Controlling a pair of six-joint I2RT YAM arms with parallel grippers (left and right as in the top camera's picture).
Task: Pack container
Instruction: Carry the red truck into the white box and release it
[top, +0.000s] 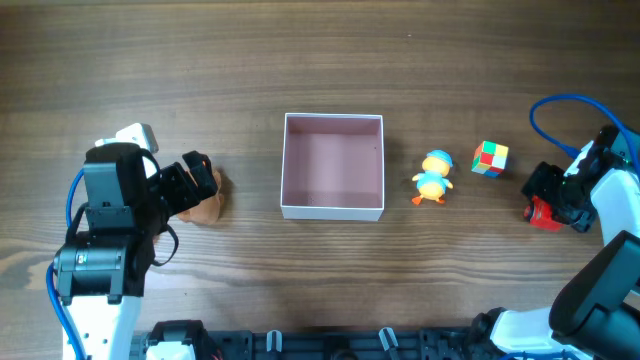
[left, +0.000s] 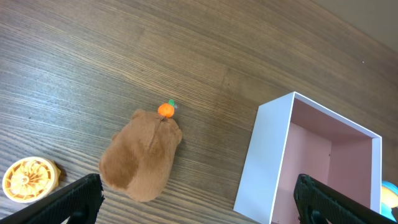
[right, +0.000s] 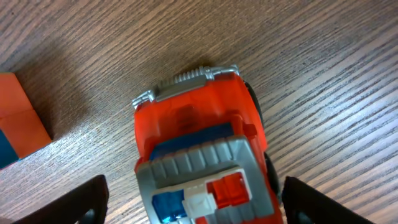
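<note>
Item, task piece: the container, a square lidless box with white walls and a pinkish inside, sat at the centre of the overhead frame with nothing in it. Item: a yellow duck toy just right of it in frame, apart from its wall. Item: a multicoloured cube further right. Item: a red toy truck at the right edge, straddled by my right gripper, its fingers spread wide and gripping nothing. Item: a brown plush toy left of the container, with a small orange piece at its top end. My left gripper hung over it, fingers far apart, empty. Item: a yellow disc at the left wrist view's lower left.
</note>
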